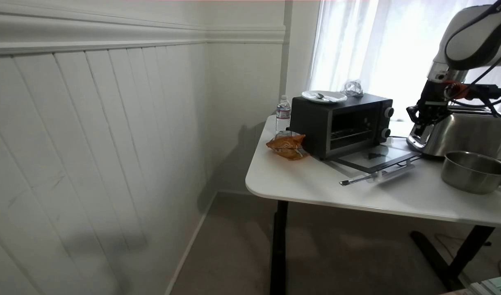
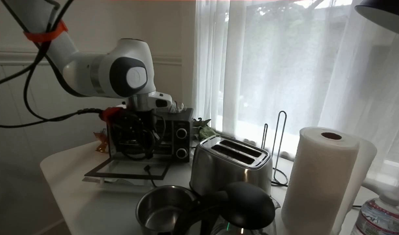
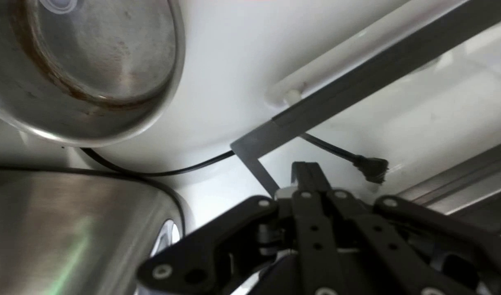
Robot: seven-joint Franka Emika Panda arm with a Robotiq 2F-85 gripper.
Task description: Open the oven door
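**Black-framed glass oven door down; backing off looks next**

Step in hand: opening, judged done. The door lies folded out, low over the white round-cornered tabletop, in front of the small black boxy countertop oven, cavity exposed. My black two-jawed gripper: jaws together, no gap I can make out, holding nothing. It hangs above the door's side edge nearest the shiny silver two-slot toaster, apart from the door as far as I can tell.

Next move, my guess: lift straight up, then withdraw, no grasp needed. Mind the pale round handle bar along the front edge and the toaster near me. Black plug-ended power cord runs under the door, visible through the glass. Round stainless-steel pot sits near the door's front corner.

Surface: crinkled orange bag and clear plastic water bottle beside the oven, round white plate on top. Tall white paper towel roll beyond the toaster. Room: white panelled wall, bright sheer white curtains.
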